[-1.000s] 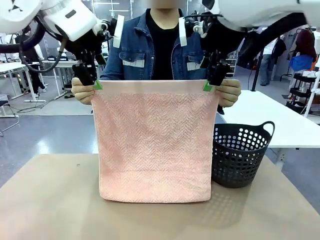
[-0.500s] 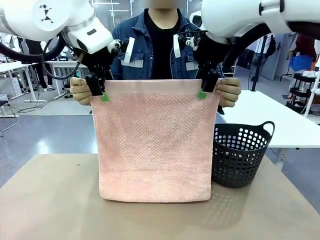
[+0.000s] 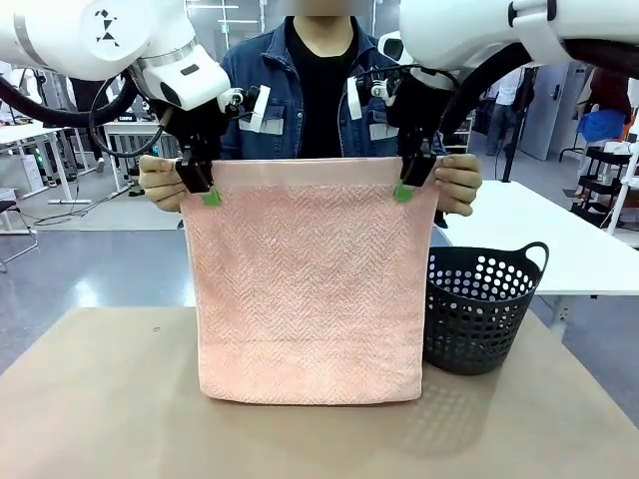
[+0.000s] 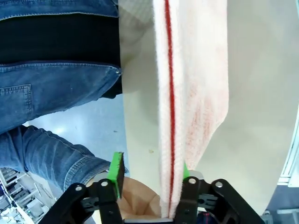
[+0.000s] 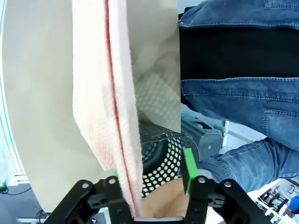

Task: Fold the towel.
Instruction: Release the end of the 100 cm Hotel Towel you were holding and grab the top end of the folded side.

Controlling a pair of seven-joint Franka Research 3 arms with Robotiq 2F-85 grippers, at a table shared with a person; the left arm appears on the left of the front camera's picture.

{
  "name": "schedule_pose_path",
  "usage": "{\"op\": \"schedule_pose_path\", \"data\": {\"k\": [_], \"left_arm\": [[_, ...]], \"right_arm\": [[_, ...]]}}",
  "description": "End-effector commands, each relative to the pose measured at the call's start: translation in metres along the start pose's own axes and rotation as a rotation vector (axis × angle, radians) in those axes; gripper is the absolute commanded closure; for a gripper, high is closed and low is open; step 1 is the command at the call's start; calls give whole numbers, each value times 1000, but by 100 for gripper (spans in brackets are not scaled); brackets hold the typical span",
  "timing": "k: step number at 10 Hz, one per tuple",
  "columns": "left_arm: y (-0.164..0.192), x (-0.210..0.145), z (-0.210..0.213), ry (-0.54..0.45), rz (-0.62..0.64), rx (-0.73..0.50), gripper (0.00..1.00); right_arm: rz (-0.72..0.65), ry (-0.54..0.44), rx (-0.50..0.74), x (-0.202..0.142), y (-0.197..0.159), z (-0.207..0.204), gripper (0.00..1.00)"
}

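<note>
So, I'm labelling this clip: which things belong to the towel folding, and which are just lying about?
In the job: salmon-pink terry towel, held up by the person's hands; left gripper and right gripper at its top corners.
Lying about: dark perforated plastic basket on the tan table.

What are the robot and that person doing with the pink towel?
A person's hands hold the pink towel up by its top corners, its bottom edge reaching the table. The left gripper and right gripper are at those corners, jaws on either side of the edge but not yet pinched.
</note>
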State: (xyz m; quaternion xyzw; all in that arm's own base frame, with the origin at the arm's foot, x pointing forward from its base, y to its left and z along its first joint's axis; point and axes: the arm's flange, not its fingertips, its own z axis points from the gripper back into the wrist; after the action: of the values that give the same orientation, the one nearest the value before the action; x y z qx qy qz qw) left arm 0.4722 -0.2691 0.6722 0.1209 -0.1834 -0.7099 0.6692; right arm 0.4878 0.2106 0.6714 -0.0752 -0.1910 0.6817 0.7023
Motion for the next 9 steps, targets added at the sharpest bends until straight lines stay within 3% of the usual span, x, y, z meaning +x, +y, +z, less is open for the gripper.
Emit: {"op": "schedule_pose_path", "data": {"k": [1, 2, 3, 9], "left_arm": [[4, 3, 4, 1, 14, -34, 100], [3, 2, 5, 4, 16, -40, 98], [4, 2, 4, 5, 17, -45, 100], [-6, -8, -4, 29, 0, -24, 100]], "right_arm": [[-8, -18, 20, 2, -6, 2, 88], [-12, -20, 22, 2, -7, 1, 98], [-14, -21, 22, 2, -6, 1, 100], [-9, -16, 18, 2, 0, 0, 100]]}}
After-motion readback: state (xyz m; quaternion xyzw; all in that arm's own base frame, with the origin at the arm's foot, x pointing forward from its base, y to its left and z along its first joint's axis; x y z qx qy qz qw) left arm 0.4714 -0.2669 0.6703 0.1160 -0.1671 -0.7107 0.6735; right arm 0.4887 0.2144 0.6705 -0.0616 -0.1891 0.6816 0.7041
